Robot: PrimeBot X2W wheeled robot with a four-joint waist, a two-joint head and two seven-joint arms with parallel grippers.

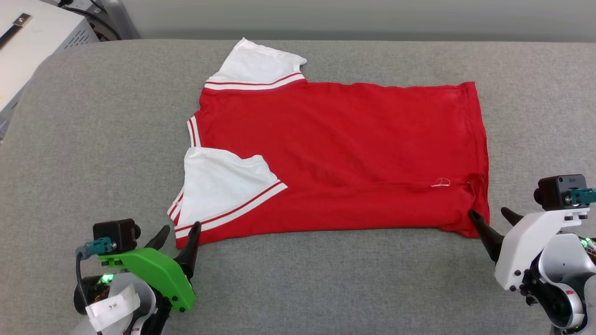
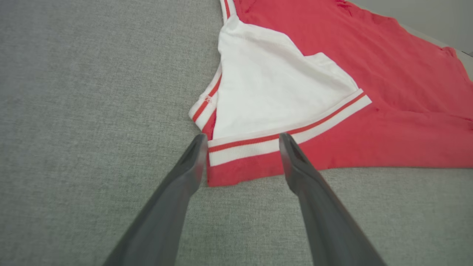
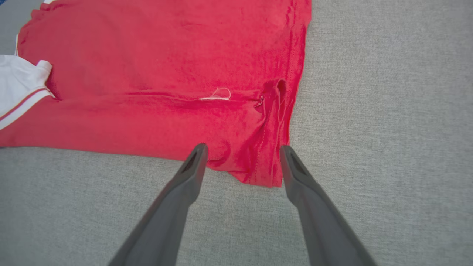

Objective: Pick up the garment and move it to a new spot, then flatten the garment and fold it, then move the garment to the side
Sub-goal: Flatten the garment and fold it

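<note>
The red garment (image 1: pixel 340 153) lies flat on the grey cushioned surface (image 1: pixel 93 139), collar to the left and hem to the right. Its near long edge is folded over, with one white sleeve (image 1: pixel 219 184) lying on the red body; the other white sleeve (image 1: pixel 256 65) sticks out at the far side. Its lettering is hidden. My left gripper (image 1: pixel 180 230) is open at the garment's near left corner (image 2: pixel 236 173), which lies between its fingers. My right gripper (image 1: pixel 489 214) is open at the near right hem corner (image 3: pixel 258 170), fingers either side of it.
A white box-like machine (image 1: pixel 32 42) with cables stands past the surface's far left corner. A pale wall runs behind the far edge. Bare grey fabric surrounds the garment on all sides, widest at the left and along the near edge.
</note>
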